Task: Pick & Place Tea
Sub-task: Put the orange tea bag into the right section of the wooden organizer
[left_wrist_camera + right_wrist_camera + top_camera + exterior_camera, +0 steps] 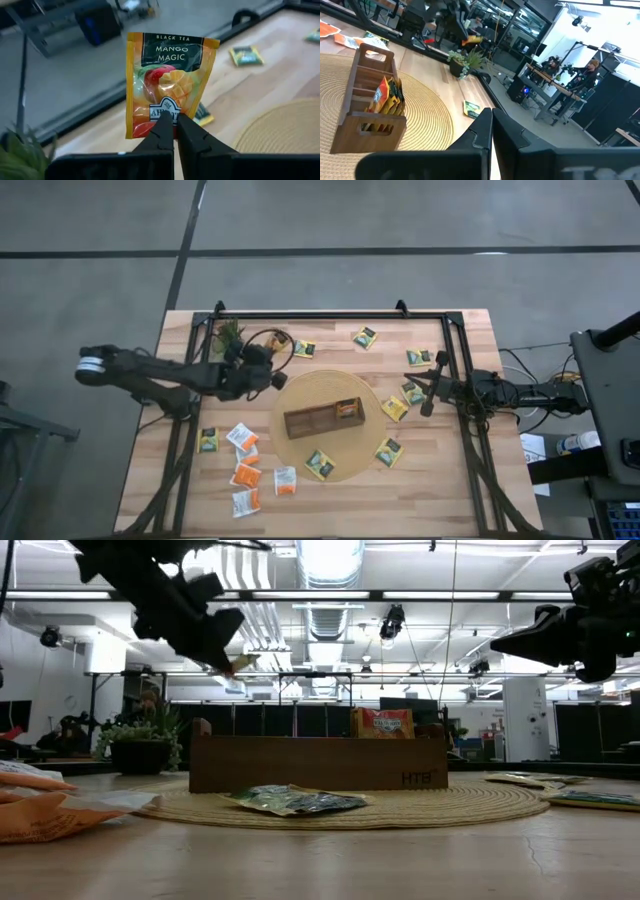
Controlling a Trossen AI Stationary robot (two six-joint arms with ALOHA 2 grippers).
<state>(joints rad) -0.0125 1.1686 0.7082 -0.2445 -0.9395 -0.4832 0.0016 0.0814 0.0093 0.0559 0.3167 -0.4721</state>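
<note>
Low view: left pincer (232, 664) pinches a tea sachet (240, 662) above wooden table (400, 860); right pincer (427, 409) closed.

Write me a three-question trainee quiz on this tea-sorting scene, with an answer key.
1. True or false: the left gripper is shut on a sachet labelled Mango Magic.
2. Where does the wooden tray stand?
A. on the round woven mat
B. on the bare table beside the potted plant
C. in the right gripper
3. Fill in: the right gripper, raised over the table's right side, holds ____.

Key
1. True: it pinches the sachet's lower edge, lifted off the table.
2. A.
3. Nothing; its fingers are shut with nothing between them.
</note>
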